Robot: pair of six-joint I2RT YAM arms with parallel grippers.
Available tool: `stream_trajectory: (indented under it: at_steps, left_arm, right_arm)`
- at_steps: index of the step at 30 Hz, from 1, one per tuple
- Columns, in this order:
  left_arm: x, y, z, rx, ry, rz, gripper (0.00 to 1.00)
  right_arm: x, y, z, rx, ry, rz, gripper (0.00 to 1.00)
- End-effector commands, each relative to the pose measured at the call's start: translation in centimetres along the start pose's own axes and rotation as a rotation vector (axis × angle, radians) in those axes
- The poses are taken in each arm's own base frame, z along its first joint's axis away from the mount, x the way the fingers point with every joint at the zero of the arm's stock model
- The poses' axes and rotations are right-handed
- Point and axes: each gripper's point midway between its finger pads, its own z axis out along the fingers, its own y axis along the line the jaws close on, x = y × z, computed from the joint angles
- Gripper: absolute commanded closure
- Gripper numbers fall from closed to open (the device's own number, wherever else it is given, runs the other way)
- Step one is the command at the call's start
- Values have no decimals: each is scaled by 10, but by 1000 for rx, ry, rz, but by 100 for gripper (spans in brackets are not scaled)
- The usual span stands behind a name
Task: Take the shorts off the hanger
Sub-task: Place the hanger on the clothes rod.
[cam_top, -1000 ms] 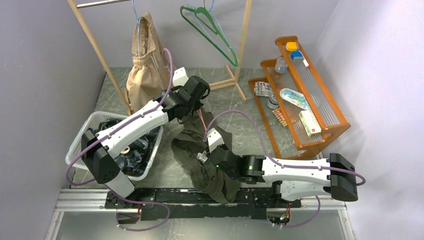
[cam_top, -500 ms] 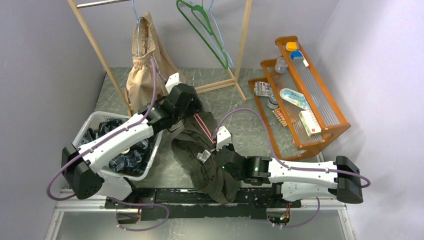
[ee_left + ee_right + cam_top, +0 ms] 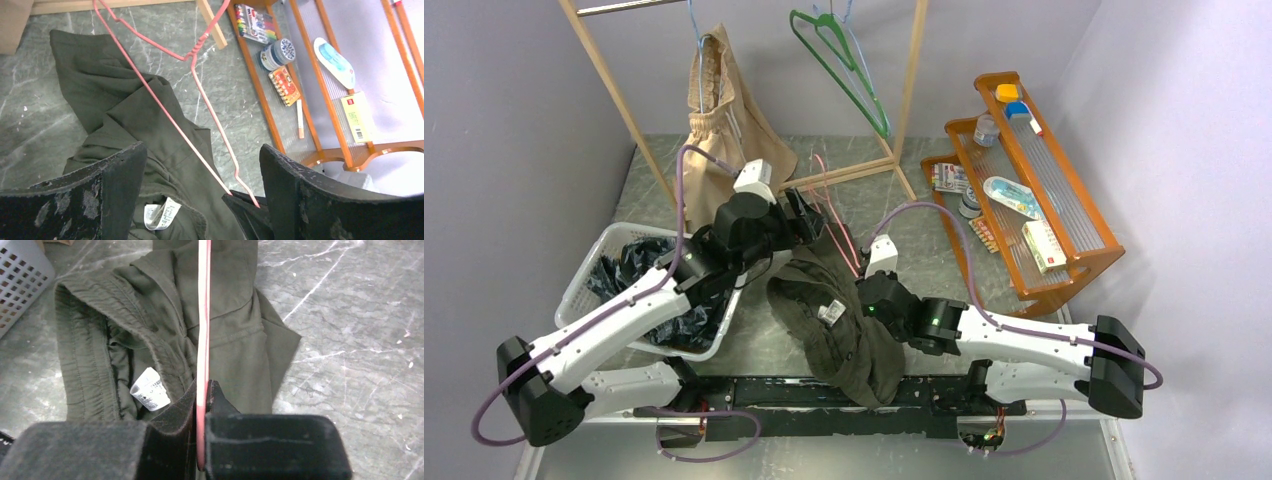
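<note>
Olive green shorts (image 3: 849, 335) heaped on the grey marbled table (image 3: 924, 250) between both arms, pink wire hanger (image 3: 202, 315) slanting over them, right gripper (image 3: 202, 390) clenched on the hanger's lower end, left gripper (image 3: 200, 162) above the fabric, jaws spread wide.

Plain olive-green fabric shorts (image 3: 849, 340) bear a white label, the thin wire hanger (image 3: 203, 315) is pink, the hanging fabric shorts (image 3: 709, 160) plain beige, the plastic hanger (image 3: 862, 100) green, the lattice plastic basket (image 3: 579, 285) white around a black plastic bag, the wooden rack (image 3: 1039, 285) orange, the stone-look tabletop (image 3: 350, 315) grey with white veins.
</note>
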Motion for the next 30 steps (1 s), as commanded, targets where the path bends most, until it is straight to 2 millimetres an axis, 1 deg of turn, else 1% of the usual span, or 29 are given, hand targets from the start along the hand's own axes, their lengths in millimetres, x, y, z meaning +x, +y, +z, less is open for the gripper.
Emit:
stream_trajectory:
  at_steps: [1,5,6,8,10,12,14,15,18,23,27,30]
  left_arm:
    - [-3,1,-13,41,-29,32,14]
    - [19,48,-20,-114,-6,20,14]
    - [24,57,-22,-141,2,13,14]
    - [35,70,-27,-164,21,4,13]
    - [45,77,-31,-159,36,-10,13]
    - [51,82,-34,-160,40,-29,11]
    - [55,85,-36,-158,44,-40,7]
    - [57,85,-36,-153,52,-41,4]
    - [66,89,-36,-167,87,-46,0]
    - [79,91,-34,-182,136,-63,0]
    - [83,93,-35,-163,136,-76,0]
    - [83,95,-39,-173,136,-77,0]
  right_arm:
    - [-29,18,-4,-82,-58,75,100]
    - [-50,17,-11,-78,-98,79,100]
    - [-56,17,-13,-79,-112,82,100]
    - [-69,18,-17,-81,-137,93,100]
    - [-81,17,-21,-75,-160,107,100]
    - [-94,17,-24,-72,-190,115,100]
    - [-109,19,-26,-76,-231,120,100]
    - [-119,20,-28,-79,-255,122,100]
    - [-146,22,-28,-47,-316,102,100]
    - [-198,22,-23,42,-394,65,100]
    - [-230,27,-16,48,-444,40,100]
    - [-252,32,-11,48,-463,28,100]
